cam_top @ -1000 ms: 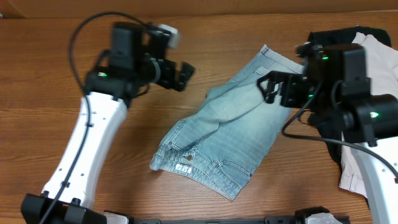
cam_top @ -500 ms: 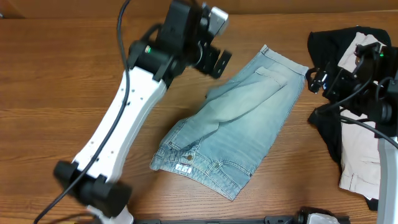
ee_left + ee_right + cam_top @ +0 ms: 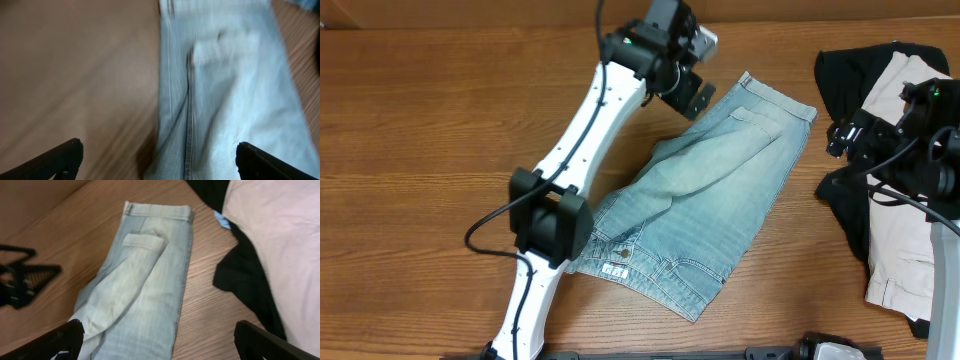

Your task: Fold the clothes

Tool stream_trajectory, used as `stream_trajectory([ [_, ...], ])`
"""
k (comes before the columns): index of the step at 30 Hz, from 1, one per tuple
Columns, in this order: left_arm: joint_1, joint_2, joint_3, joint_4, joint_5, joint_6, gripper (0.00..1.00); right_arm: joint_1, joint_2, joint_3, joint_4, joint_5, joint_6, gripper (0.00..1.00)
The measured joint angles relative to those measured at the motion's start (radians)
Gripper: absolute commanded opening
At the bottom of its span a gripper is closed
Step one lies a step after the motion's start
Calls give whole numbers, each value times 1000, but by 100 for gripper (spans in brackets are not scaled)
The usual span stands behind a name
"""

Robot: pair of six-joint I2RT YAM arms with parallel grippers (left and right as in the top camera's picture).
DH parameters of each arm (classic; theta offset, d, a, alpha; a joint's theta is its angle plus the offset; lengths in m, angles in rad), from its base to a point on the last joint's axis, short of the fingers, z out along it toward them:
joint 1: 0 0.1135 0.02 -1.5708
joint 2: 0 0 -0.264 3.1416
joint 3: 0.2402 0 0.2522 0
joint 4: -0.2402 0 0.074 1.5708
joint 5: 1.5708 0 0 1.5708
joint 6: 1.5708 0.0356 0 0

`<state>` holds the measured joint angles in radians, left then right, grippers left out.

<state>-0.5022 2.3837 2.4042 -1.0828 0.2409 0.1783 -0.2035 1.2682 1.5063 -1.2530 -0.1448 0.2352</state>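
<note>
Light-blue faded denim shorts (image 3: 705, 195) lie flat on the wood-grain table (image 3: 420, 150), at its middle. Their long axis runs diagonally. The waistband (image 3: 620, 268), with its button and label, points toward the near-left edge. The hemmed leg ends (image 3: 778, 97) point toward the far right. A raised fold of cloth runs along the upper leg.

The right gripper (image 3: 842, 138) hangs to the right of the shorts and apart from them, by the edge of a black garment (image 3: 845, 65). Its fingers are spread and hold nothing. Cream-beige trousers (image 3: 910, 230) lie on that black cloth at the table's right side.

Farthest back, the left gripper (image 3: 695, 98) hangs at the left edge of the far leg. Its fingers are also spread wide and empty. They do not touch the denim.
</note>
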Motion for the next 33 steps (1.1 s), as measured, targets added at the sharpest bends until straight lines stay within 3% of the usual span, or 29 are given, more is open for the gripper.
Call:
stream_trajectory([
  [5, -42, 58, 0, -61, 11, 21, 98, -47, 0, 0, 11, 23, 0, 100],
  [10, -108, 87, 0, -119, 19, 35, 64, -109, 0, 0, 15, 28, 0, 100],
  [13, -151, 126, 3, -142, 21, 31, 59, -159, 0, 0, 27, 29, 0, 100],
  [17, -194, 197, 3, -174, 19, -19, 43, -222, 0, 0, 29, 23, 0, 100],
  [28, -264, 239, 17, -237, -10, -106, 41, -314, 0, 0, 34, -26, 1, 100],
  [30, -286, 241, 47, -275, -10, -107, 46, -314, 0, 0, 33, -32, 0, 100],
  [33, -304, 254, 165, -344, -8, -119, 63, -314, 0, 0, 34, -35, 1, 100],
])
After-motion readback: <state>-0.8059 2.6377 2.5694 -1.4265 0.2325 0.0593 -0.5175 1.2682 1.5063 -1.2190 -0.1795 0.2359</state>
